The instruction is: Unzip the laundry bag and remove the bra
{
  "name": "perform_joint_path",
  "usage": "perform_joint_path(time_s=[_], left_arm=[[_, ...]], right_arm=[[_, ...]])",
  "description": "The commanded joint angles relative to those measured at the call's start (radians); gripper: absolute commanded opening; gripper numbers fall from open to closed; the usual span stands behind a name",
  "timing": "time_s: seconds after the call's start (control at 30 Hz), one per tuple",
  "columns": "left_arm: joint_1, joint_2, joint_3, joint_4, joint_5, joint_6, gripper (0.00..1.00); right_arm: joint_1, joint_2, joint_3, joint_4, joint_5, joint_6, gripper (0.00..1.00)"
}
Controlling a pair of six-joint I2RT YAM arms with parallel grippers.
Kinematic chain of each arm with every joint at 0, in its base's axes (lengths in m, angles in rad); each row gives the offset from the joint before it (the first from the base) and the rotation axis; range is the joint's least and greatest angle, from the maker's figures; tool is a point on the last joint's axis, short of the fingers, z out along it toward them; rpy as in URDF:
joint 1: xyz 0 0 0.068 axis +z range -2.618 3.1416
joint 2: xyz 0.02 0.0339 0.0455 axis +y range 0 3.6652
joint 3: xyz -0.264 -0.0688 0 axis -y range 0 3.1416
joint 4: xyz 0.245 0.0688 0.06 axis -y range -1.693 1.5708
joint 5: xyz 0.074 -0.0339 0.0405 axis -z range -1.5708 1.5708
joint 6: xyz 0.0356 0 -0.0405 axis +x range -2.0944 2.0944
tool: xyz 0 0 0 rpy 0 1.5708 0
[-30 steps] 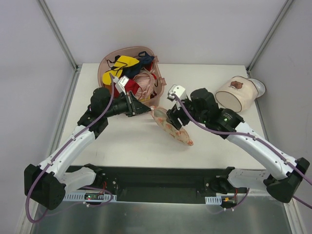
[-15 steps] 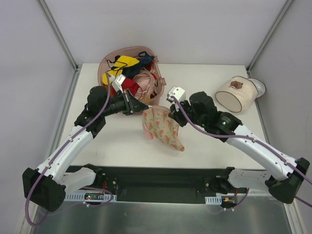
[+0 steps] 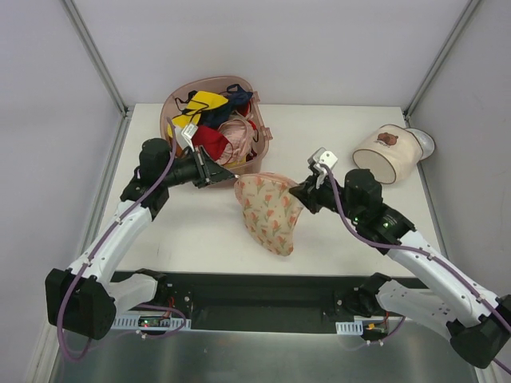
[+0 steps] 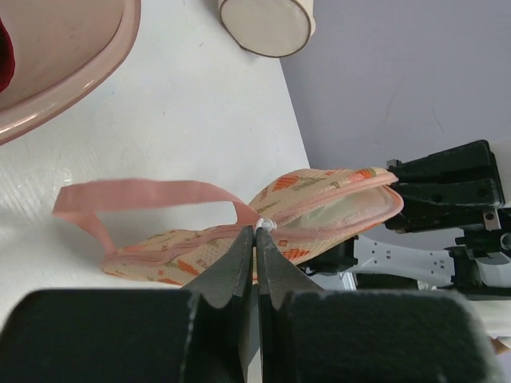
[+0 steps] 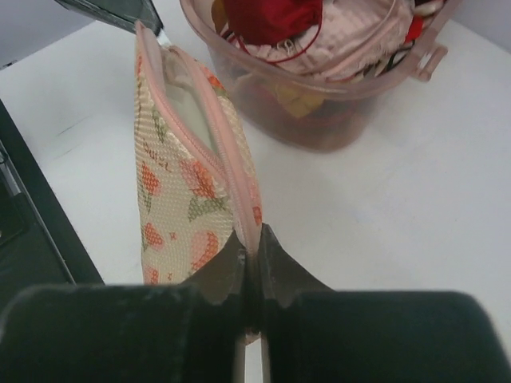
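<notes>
Over the middle of the table [image 3: 192, 231], the laundry bag [image 3: 270, 214] is stretched between the two arms; the left gripper [image 4: 255, 234] is pinched closed on its zip edge at the small white pull; the right gripper [image 5: 251, 239] is clamped tight on the pink edging at the opposite end; the left wrist view shows the thin pink loop [image 4: 144, 191] trailing and the zip parted toward the right arm, pale inside; the top view shows the zipped edge running left to right, the body drooping toward the near edge; the basket [image 5: 319, 116] stands just behind.
</notes>
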Motion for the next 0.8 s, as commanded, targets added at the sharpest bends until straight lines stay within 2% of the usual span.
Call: perform_joint_path(time_s=[0.0, 0.07, 0.23, 0.3, 0.47, 0.67, 0.77], left_arm=[[0.037, -0.022, 0.007, 0.019, -0.02, 0.011, 0.0], [0.037, -0.04, 0.023, 0.019, -0.011, 0.007, 0.0], [0.03, -0.049, 0.042, 0.02, 0.012, -0.024, 0.0], [0.019, -0.051, 0.04, 0.025, 0.007, -0.024, 0.0], [-0.004, -0.06, 0.054, 0.03, 0.007, -0.019, 0.0], [-0.012, -0.06, 0.073, 0.03, 0.01, -0.015, 0.0], [-0.016, -0.057, 0.082, 0.03, 0.022, -0.012, 0.0]], right_arm=[[-0.03, 0.019, 0.006, 0.037, 0.001, 0.054, 0.18], [-0.032, 0.073, 0.064, -0.065, -0.016, 0.034, 0.52], [-0.032, 0.115, 0.231, -0.169, -0.076, -0.053, 0.66], [-0.03, 0.116, 0.26, -0.175, -0.142, -0.081, 0.94], [-0.018, 0.168, 0.372, -0.186, -0.193, -0.107, 0.96], [0.03, 0.3, 0.478, -0.196, -0.159, -0.124, 0.97], [0.071, 0.351, 0.509, -0.208, -0.168, -0.203, 0.92]])
